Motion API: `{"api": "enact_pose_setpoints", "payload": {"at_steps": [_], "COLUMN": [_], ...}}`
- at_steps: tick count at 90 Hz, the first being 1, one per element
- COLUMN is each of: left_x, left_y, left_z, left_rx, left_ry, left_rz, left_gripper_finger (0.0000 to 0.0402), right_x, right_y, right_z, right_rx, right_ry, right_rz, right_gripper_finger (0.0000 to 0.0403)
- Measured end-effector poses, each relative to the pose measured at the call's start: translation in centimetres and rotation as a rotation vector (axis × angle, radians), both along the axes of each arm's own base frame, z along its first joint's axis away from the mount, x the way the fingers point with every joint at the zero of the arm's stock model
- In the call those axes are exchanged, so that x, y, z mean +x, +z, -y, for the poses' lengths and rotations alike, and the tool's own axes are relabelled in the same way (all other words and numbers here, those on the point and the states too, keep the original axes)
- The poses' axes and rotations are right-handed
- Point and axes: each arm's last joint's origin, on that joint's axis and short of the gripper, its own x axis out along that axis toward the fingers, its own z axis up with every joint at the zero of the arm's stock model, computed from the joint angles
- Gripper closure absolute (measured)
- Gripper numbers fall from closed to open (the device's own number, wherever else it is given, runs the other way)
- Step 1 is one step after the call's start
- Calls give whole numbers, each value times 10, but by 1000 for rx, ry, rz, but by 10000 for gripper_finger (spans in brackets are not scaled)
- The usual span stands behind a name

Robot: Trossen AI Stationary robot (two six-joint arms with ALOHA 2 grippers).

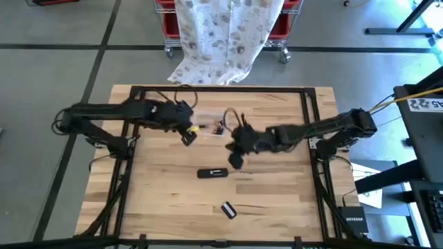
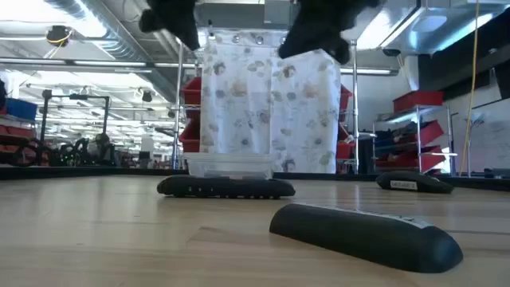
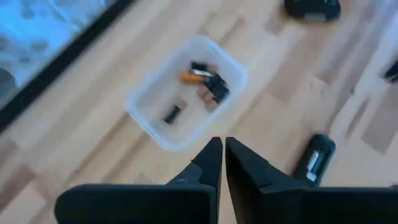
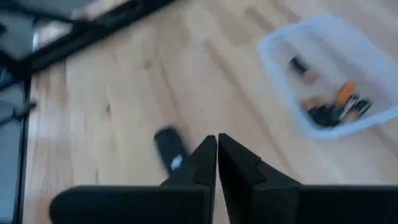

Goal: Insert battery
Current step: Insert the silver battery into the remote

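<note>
left gripper (image 3: 219, 149) pinched together, empty, hovering. battery tray (image 3: 149, 112) just ahead of tips, batteries (image 3: 205, 81) inside, long axes mixed. right gripper (image 4: 216, 146) also together, farther off.

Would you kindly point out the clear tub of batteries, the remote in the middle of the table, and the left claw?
clear tub (image 3: 149, 112), left wrist view, bare floor of the tub.
remote (image 1: 212, 173), high view, middle of its body.
left claw (image 3: 217, 155), left wrist view, between its closed fingertips.
</note>
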Motion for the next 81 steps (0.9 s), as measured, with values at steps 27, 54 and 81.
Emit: {"api": "enact_pose_setpoints", "payload": {"at_steps": [27,54,81], "left_x": [-2,-10,-4], "left_y": [-64,-109,-178], "left_z": [-48,-120,-170], "left_rx": [-113,-46,-74], "left_ry": [-34,-154,-249], "left_rz": [-57,101,26], "left_gripper_finger": [349,277,238], "right_x": [1,1,2], "right_y": [5,4,4], "right_z": [65,63,59], "right_rx": [136,272,305], "right_ry": [-224,-221,-280], "right_rz": [34,37,52], "right_gripper_finger": [380,327,315]}}
